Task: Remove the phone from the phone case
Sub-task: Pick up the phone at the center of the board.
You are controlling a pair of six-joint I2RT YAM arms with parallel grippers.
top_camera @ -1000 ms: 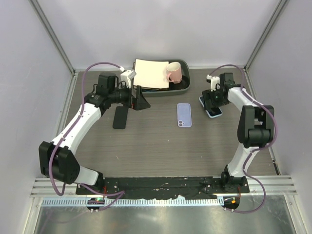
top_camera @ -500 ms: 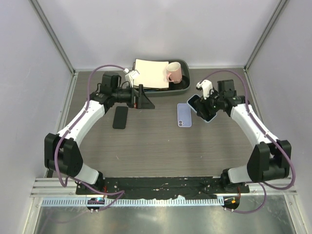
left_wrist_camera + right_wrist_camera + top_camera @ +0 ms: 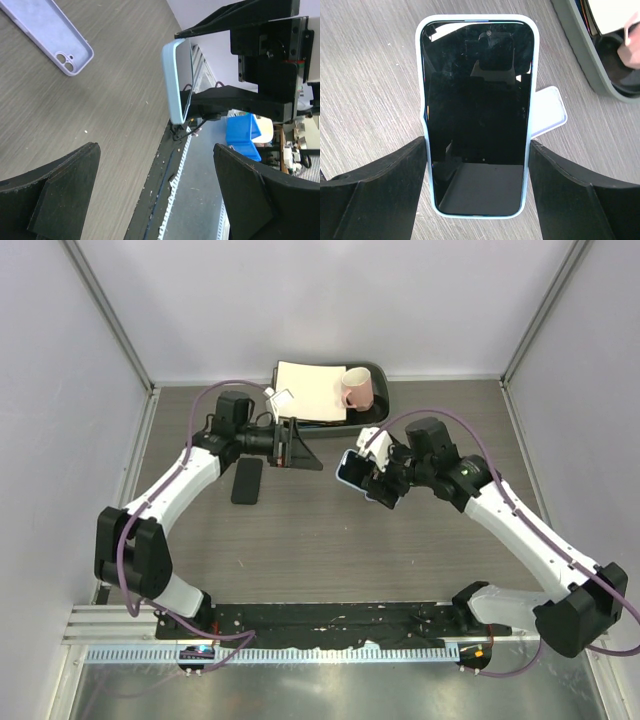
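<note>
While the right gripper [image 3: 378, 478] clamps the phone [image 3: 477, 115] in mid-air over the table [image 3: 300, 540], it sits fully inside its blue case [image 3: 172, 80], so removal is yet to come; the left gripper [image 3: 297, 445] gapes empty nearby.

grey tray [image 3: 384, 408], pink mug [image 3: 356, 390], black phone [image 3: 247, 480]

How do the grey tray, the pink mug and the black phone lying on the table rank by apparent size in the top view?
1. Grey tray, clearly largest.
2. Black phone and pink mug: about alike, so not ranked.
</note>
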